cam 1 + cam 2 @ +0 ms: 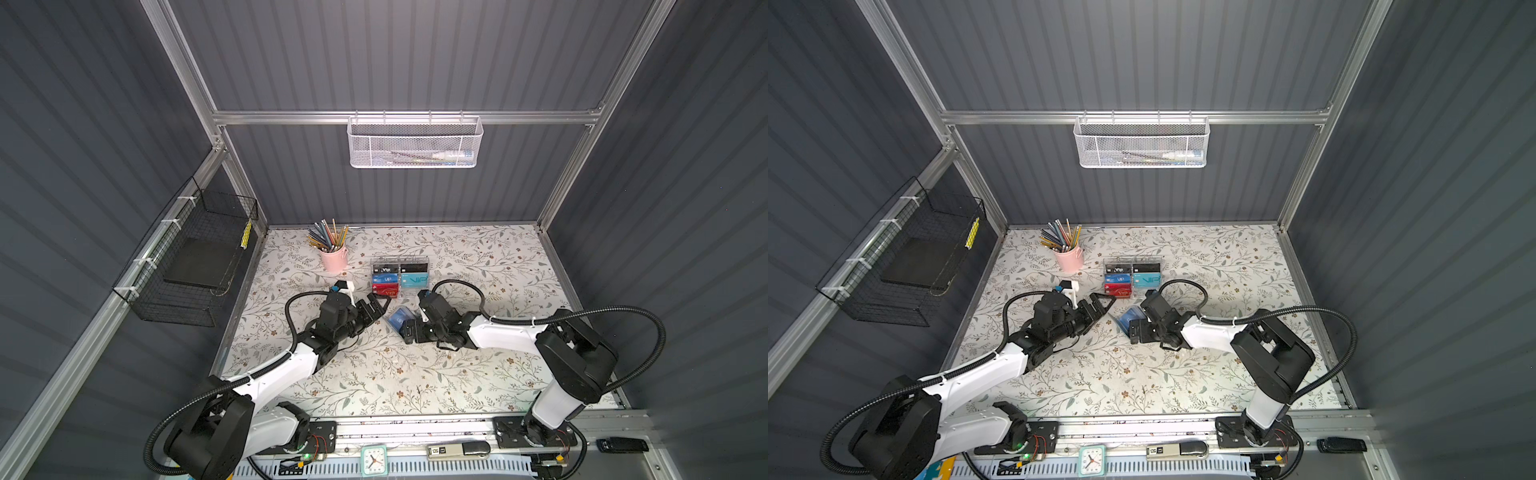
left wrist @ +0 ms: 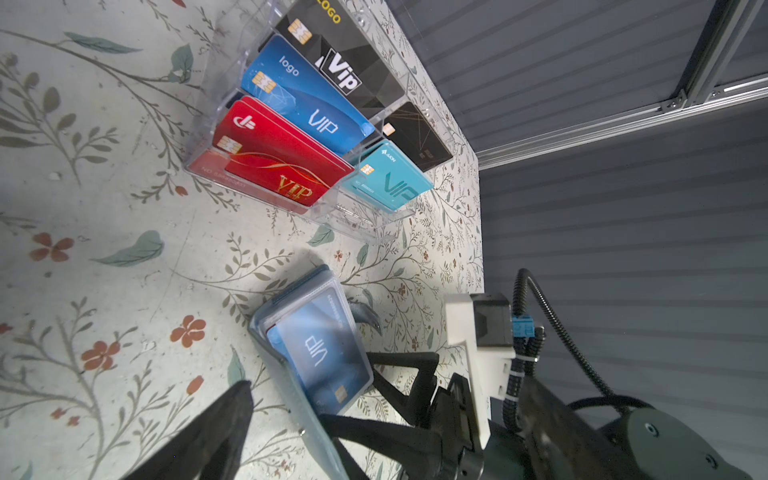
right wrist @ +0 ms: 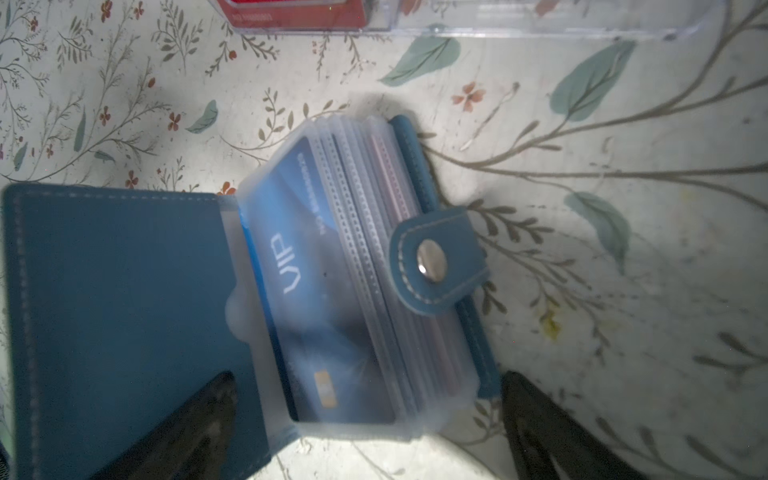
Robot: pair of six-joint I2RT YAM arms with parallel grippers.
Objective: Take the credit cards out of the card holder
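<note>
1. The card holder (image 1: pixel 400 319) is lying open on the desk (image 1: pixel 457 374), just in front of the clear rack (image 1: pixel 399 276).
2. Both are gaping, released and gripping nothing: the right pincer (image 3: pixel 368 376) is straddling the holder, the left pincer (image 1: pixel 377 308) is waiting beside it.
3. Likely best: pinning the cover while pinching the blue card (image 3: pixel 299 266) by its exposed edge and sliding it straight out.

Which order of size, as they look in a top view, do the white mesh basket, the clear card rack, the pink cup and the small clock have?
1. white mesh basket
2. clear card rack
3. pink cup and small clock: these look about alike, so I do not rank them.
</note>
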